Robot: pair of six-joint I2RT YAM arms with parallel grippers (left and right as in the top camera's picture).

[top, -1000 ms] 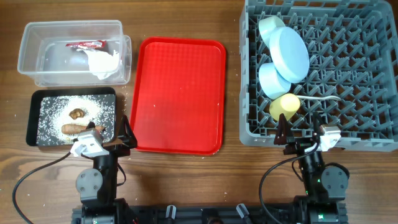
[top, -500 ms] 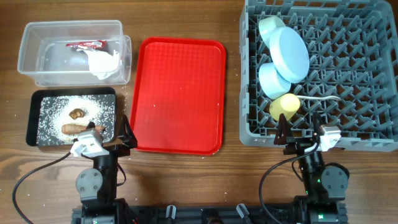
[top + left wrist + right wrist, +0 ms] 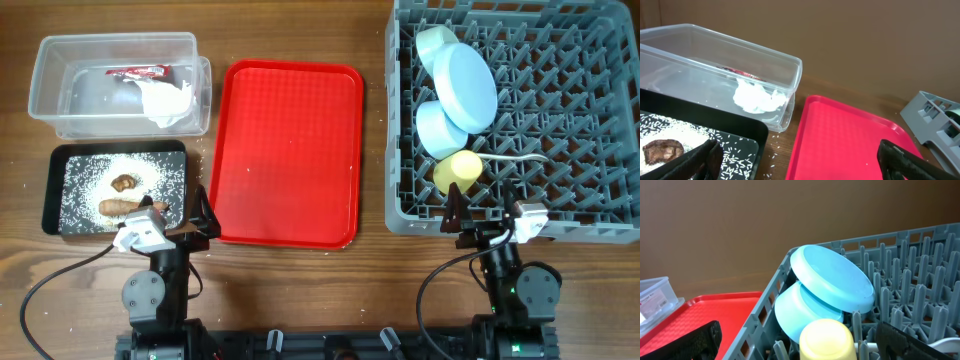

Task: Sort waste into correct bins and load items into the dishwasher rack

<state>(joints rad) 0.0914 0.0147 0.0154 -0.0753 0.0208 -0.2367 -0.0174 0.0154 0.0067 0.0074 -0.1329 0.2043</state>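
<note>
From above, I see the rack (image 3: 600, 110) at 2 o'clock on the table (image 3: 300, 285). In its left part the plate (image 3: 468, 85) stands tilted on edge. A bowl (image 3: 436, 45) sits at the plate's 11 o'clock and a second bowl (image 3: 438, 128) at its 7, both touching it. The cup (image 3: 458, 170) lies at the second bowl's 5 o'clock, and the spoon (image 3: 515, 159) is just beside the cup at its 3.

The red tray (image 3: 290, 150) sits near the middle. The tub (image 3: 115, 38) at 10 o'clock holds the wrapper (image 3: 137, 72) and the napkin (image 3: 165, 102). The black tray (image 3: 52, 190) at 8 o'clock holds crumbs (image 3: 90, 175), the lump (image 3: 125, 183) and the stick (image 3: 122, 207).

The left gripper (image 3: 178, 212) is at 7 o'clock, by the black tray's near right corner. The right gripper (image 3: 482, 215) is at 5 o'clock, by the rack's near wall.

On the left wrist view my fingers (image 3: 695, 160) stand wide apart with nothing between them. The black tray is at 8 o'clock, the tub at 10, the red tray at 5.

On the right wrist view the fingers (image 3: 912, 340) are likewise spread and empty. The cup is at 6 o'clock, with the second bowl and plate just above it.
</note>
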